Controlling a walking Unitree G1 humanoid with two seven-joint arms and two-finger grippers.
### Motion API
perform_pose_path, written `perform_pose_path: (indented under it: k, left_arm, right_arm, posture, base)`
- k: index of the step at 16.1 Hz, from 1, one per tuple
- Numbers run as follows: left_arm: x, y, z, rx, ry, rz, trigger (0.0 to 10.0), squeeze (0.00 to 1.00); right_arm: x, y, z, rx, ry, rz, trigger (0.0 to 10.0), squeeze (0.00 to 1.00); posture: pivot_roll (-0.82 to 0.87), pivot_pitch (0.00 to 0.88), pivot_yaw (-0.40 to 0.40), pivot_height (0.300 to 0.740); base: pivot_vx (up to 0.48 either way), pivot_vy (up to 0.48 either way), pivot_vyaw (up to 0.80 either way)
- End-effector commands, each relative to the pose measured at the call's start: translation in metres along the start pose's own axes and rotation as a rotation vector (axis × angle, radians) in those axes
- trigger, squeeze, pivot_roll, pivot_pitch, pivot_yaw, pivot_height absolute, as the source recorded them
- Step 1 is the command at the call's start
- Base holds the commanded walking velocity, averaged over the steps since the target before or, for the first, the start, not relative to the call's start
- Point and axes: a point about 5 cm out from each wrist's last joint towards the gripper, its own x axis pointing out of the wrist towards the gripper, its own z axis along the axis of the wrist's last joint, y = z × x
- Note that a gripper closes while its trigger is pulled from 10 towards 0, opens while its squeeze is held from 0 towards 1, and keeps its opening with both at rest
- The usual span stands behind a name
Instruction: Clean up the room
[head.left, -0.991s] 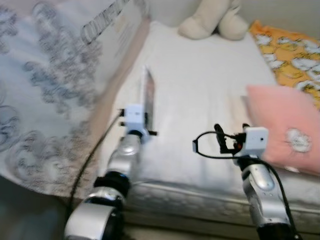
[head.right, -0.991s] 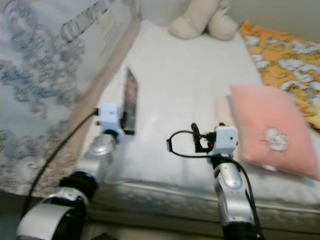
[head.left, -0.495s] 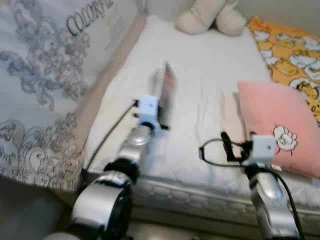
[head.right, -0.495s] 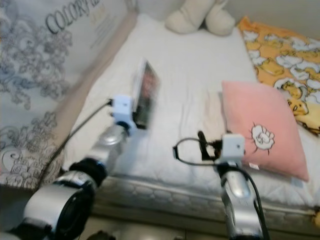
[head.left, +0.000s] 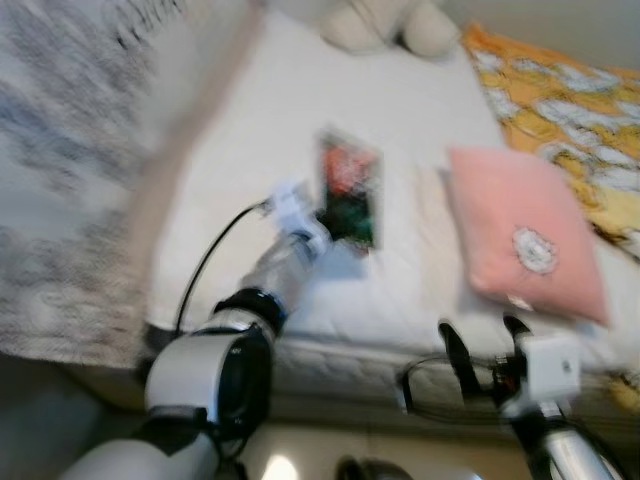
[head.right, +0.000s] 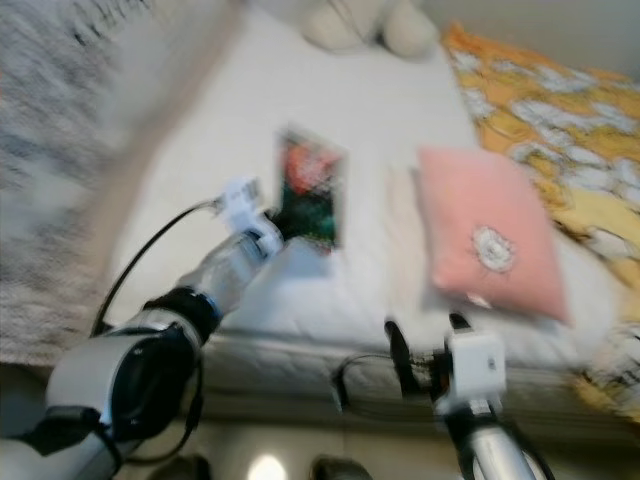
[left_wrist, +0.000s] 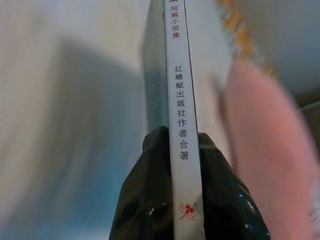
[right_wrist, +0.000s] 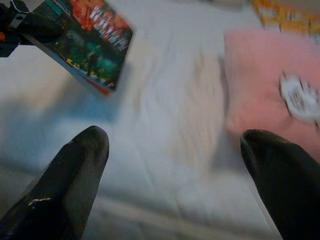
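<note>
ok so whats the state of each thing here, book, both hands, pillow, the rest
book: shut, held by its spine end above the bed
left hand: shut on the book
right hand: open, holding nothing, near the mattress edge
pink pillow: lying flat on the bed
plush toy: resting at the far end of the bed
orange blanket: spread along the bed, past the pillow

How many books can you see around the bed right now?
1. The book is pinched by its spine edge in the left gripper above the white mattress, beside the pink pillow. Blur may hide others.
</note>
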Motion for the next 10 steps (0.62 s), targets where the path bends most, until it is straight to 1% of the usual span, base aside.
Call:
perform_pose_path:
  k: [1,2,3,4,5,6,7,8,10]
  left_arm:
    - [0.001,-0.013,-0.014,0.005,0.056,-0.048,10.0,0.0]
    - [0.0,-0.011,-0.016,0.023,0.063,-0.051,10.0,0.0]
    - [0.0,-0.001,-0.01,0.11,0.046,-0.007,10.0,0.0]
    - [-0.001,0.007,0.003,0.231,0.012,0.052,10.0,0.0]
    - [-0.001,0.013,0.019,0.312,-0.033,0.099,10.0,0.0]
    - [-0.002,0.015,0.029,0.378,-0.059,0.124,10.0,0.0]
    - [-0.003,0.019,0.04,0.411,-0.078,0.145,10.0,0.0]
    - [-0.003,0.021,0.044,0.42,-0.081,0.152,10.0,0.0]
    - [-0.008,0.036,0.056,0.483,-0.092,0.224,10.0,0.0]
  right_arm:
    - [-0.004,0.006,0.007,-0.02,-0.006,0.04,10.0,0.0]
    - [-0.012,0.007,0.01,-0.031,0.012,0.046,10.0,0.0]
    - [-0.015,0.009,0.011,-0.014,0.023,0.035,10.0,0.0]
    - [-0.014,0.011,0.013,-0.004,0.021,0.036,10.0,0.0]
    - [-0.014,0.014,0.015,0.006,0.02,0.044,10.0,0.0]
    - [-0.013,0.016,0.017,0.014,0.023,0.05,10.0,0.0]
    - [-0.011,0.018,0.017,0.018,0.025,0.057,10.0,0.0]
    - [-0.01,0.018,0.017,0.021,0.027,0.058,10.0,0.0]
    - [-0.007,0.02,0.014,0.027,0.037,0.062,10.0,0.0]
  posture:
    - [-0.37,0.234,-0.129,0.74]
    - [-0.37,0.243,-0.137,0.74]
    - [-0.37,0.253,-0.136,0.74]
    - [-0.37,0.253,-0.136,0.74]
    - [-0.35,0.251,-0.136,0.74]
    - [-0.34,0.25,-0.133,0.74]
    - [-0.33,0.243,-0.127,0.74]
    - [-0.32,0.243,-0.126,0.74]
    - [-0.31,0.237,-0.122,0.74]
  base:
    - [0.0,0.0,0.0]
    - [0.0,0.0,0.0]
    - [0.0,0.0,0.0]
    - [0.0,0.0,0.0]
    - [0.0,0.0,0.0]
    - [0.0,0.0,0.0]
    - [0.0,0.0,0.0]
    - [0.0,0.0,0.0]
    - [0.0,0.0,0.0]
